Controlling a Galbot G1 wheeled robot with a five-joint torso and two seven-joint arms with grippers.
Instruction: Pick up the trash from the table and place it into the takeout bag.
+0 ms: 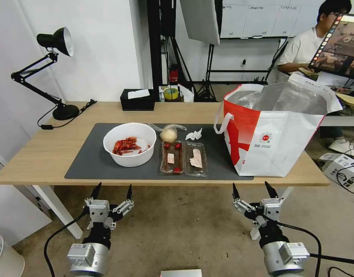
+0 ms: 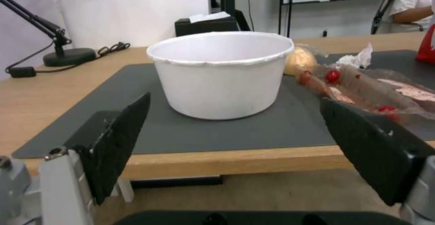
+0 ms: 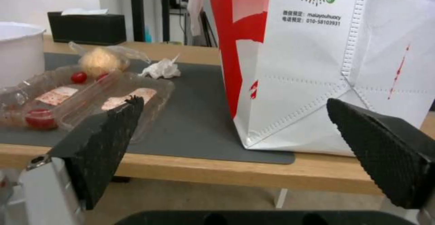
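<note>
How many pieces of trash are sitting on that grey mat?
4, all left of the takeout bag: a white bowl of red scraps at the left, a clear tray beside it, a bagged bun behind the tray, and a crumpled tissue nearest the bag.

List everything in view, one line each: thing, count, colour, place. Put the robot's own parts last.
table: one, light wood, in front of the robot.
mat: one, dark grey, on the table.
bowl: one, white, red shellfish scraps inside, left part of the mat.
hinged tray: one, clear, lying open right of the bowl.
bagged bun: one, beige in clear plastic, behind the tray.
tissue: one, white, crumpled, right of the bun.
takeout bag: one, white and red, foil-lined, right end of the table.
tissue box: one, black, far edge.
desk lamp: one, black, far left corner.
left hand: open, below the table's near edge.
right hand: open, below the near edge.
</note>
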